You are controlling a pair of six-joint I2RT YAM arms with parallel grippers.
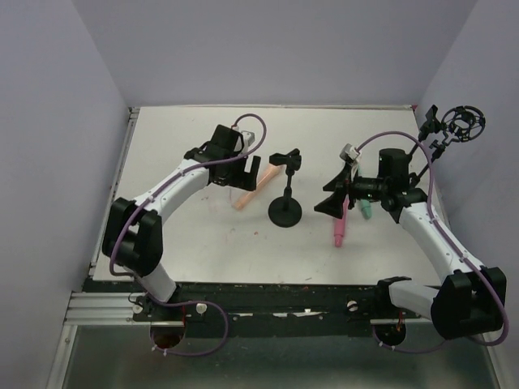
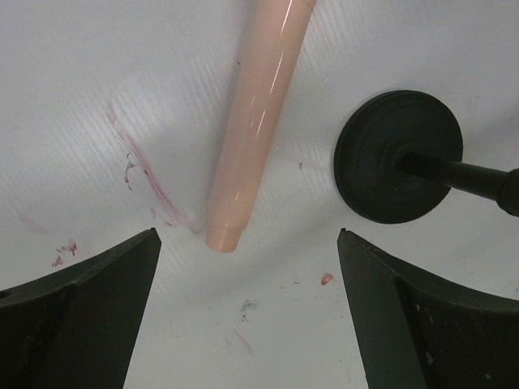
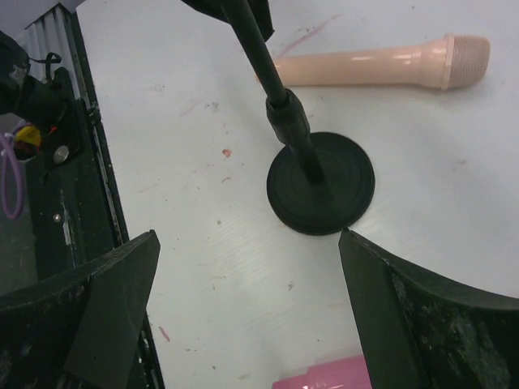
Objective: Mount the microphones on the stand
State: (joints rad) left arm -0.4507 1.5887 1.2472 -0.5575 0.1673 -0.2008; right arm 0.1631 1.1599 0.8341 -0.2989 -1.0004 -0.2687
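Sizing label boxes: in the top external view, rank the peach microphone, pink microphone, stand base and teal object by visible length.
1-2. peach microphone and pink microphone: look alike, both partly covered, so unranked.
3. stand base.
4. teal object, mostly hidden.

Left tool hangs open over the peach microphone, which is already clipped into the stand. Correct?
No. The left tool hangs open over the peach microphone, but that lies on the table beside the stand base, not clipped in; the left wrist view shows it.
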